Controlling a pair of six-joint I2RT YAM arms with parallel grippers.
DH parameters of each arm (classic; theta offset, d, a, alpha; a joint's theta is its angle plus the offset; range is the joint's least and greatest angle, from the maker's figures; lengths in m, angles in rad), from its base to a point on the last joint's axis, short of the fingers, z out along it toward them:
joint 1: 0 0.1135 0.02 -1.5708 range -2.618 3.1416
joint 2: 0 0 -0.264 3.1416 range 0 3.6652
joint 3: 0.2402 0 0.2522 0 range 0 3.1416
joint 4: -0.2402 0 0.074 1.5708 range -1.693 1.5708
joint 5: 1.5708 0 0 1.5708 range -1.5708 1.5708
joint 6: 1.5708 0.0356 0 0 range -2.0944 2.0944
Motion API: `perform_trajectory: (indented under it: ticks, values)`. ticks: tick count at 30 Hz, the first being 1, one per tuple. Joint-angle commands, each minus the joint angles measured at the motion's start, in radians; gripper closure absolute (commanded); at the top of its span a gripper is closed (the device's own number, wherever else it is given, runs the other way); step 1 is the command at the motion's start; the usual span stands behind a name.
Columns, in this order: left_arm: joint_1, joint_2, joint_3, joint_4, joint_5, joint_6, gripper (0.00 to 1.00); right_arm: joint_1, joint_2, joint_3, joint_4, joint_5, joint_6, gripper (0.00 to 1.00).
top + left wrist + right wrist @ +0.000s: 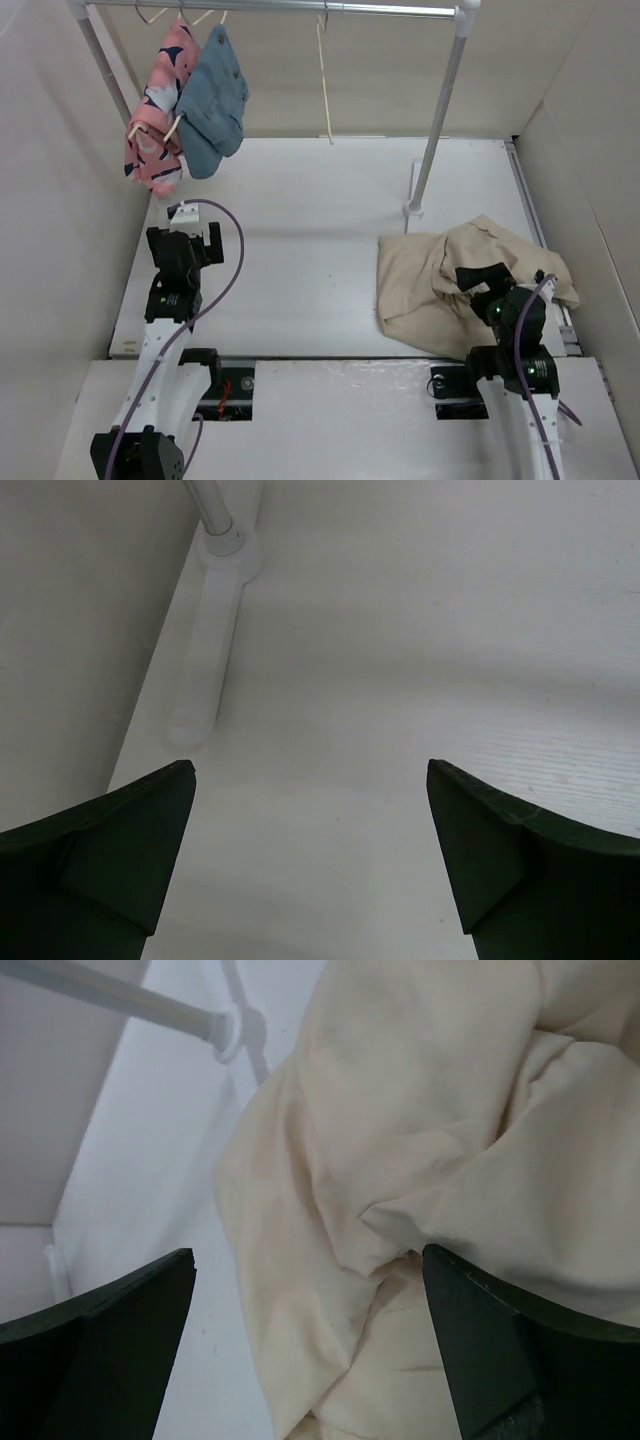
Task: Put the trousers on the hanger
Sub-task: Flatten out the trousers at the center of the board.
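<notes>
1. Beige trousers (430,285) lie crumpled on the right side of the table (300,260).
2. Cream hanger (323,90) hangs bare on the rail (300,7).
3. Right gripper (308,1255) is just above the trousers, fingers wide apart, holding nothing.
4. Left gripper (310,765) is over the table, also wide apart and empty.

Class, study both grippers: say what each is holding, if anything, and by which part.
Nothing is held. The left gripper is open over the table; the right gripper is open above the trousers, pinching no cloth.
</notes>
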Motion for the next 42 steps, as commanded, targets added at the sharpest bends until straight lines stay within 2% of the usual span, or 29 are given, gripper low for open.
perform_trajectory:
  ticks: [1, 4, 5, 6, 7, 8, 10, 13, 14, 17, 18, 20, 21, 24, 25, 26, 28, 29, 30, 31, 32, 34, 35, 38, 42]
  values:
    - [0.004, -0.018, 0.016, 0.052, -0.046, -0.057, 0.0, -0.005, 0.152, 0.001, 0.009, 0.127, 0.102, 0.0]
    - [0.004, -0.018, 0.027, 0.032, -0.046, -0.041, 0.0, -0.005, 0.367, 0.058, 0.047, 0.206, 0.115, 0.0]
    - [0.004, -0.018, 0.042, 0.009, -0.046, -0.031, 0.0, -0.005, 0.539, 0.084, 0.069, 0.207, 0.071, 0.0]
    - [0.004, -0.018, 0.059, -0.009, -0.027, -0.015, 0.0, -0.005, 0.628, 0.113, 0.081, 0.22, 0.043, 0.0]
    - [-0.005, -0.018, 0.071, -0.041, 0.002, 0.051, 0.0, -0.005, 0.79, 0.182, 0.09, 0.252, 0.003, 0.0]
    - [-0.005, -0.018, 0.072, -0.063, 0.041, 0.052, 0.0, -0.005, 0.866, 0.214, 0.09, 0.278, 0.003, 0.0]
    - [-0.005, -0.018, 0.085, -0.101, 0.156, 0.154, 0.0, -0.005, 1.001, 0.271, 0.081, 0.331, -0.008, 0.0]
    - [-0.005, -0.018, 0.131, -0.151, 0.227, 0.164, 0.0, -0.005, 1.191, 0.327, 0.116, 0.279, -0.069, 0.0]
    - [-0.005, -0.018, 0.14, -0.16, 0.227, 0.164, 0.02, 0.019, 1.214, 0.327, 0.159, 0.224, -0.085, 0.16]
    - [-0.005, -0.018, 0.153, -0.198, 0.24, 0.174, 0.05, 0.093, 1.204, 0.29, 0.228, 0.196, -0.05, 0.82]
    - [-0.005, -0.018, 0.153, -0.198, 0.24, 0.183, 0.07, 0.181, 1.181, 0.29, 0.237, 0.21, -0.031, 1.0]
    - [-0.005, -0.027, 0.162, -0.211, 0.229, 0.183, 0.08, 0.304, 1.101, 0.29, 0.253, 0.251, 0.033, 1.0]
    - [-0.005, -0.027, 0.162, -0.211, 0.229, 0.183, 0.08, 0.458, 1.077, 0.323, 0.274, 0.321, 0.047, 1.0]
    - [-0.005, -0.027, 0.162, -0.211, 0.249, 0.183, 0.09, 0.71, 1.046, 0.402, 0.34, 0.479, 0.001, 1.0]
    - [-0.005, -0.027, 0.162, -0.211, 0.261, 0.183, 0.09, 0.845, 1.063, 0.464, 0.422, 0.492, -0.048, 1.0]
    - [-0.005, -0.027, 0.171, -0.201, 0.273, 0.183, 0.09, 0.901, 1.114, 0.5, 0.466, 0.492, -0.168, 1.0]
    - [-0.005, -0.027, 0.171, -0.201, 0.289, 0.183, 0.09, 1.01, 1.194, 0.622, 0.553, 0.437, -0.296, 1.0]
    - [-0.005, -0.018, 0.171, -0.201, 0.301, 0.183, 0.09, 1.023, 1.293, 0.673, 0.554, 0.387, -0.394, 0.98]
    - [-0.005, -0.018, 0.171, -0.201, 0.301, 0.183, 0.07, 1.023, 1.348, 0.725, 0.554, 0.325, -0.433, 0.88]
    - [-0.005, -0.018, 0.171, -0.201, 0.301, 0.196, 0.07, 1.023, 1.401, 0.829, 0.528, 0.199, -0.466, 0.54]
    - [-0.005, -0.018, 0.171, -0.201, 0.313, 0.196, 0.05, 1.023, 1.453, 0.888, 0.494, 0.147, -0.499, 0.41]
    - [-0.005, -0.009, 0.18, -0.212, 0.325, 0.229, 0.04, 1.023, 1.593, 0.997, 0.404, 0.089, -0.56, 0.21]
    - [-0.014, -0.009, 0.18, -0.221, 0.326, 0.245, 0.01, 1.023, 1.624, 1.064, 0.332, 0.078, -0.56, 0.06]
    - [-0.014, 0.011, 0.18, -0.275, 0.352, 0.339, 0.01, 1.032, 1.614, 1.046, 0.337, 0.087, -0.538, 0.0]
    - [-0.052, 0.114, 0.208, -0.376, 0.327, 0.462, 0.01, 1.032, 1.413, 0.785, 0.403, 0.188, -0.406, 0.0]
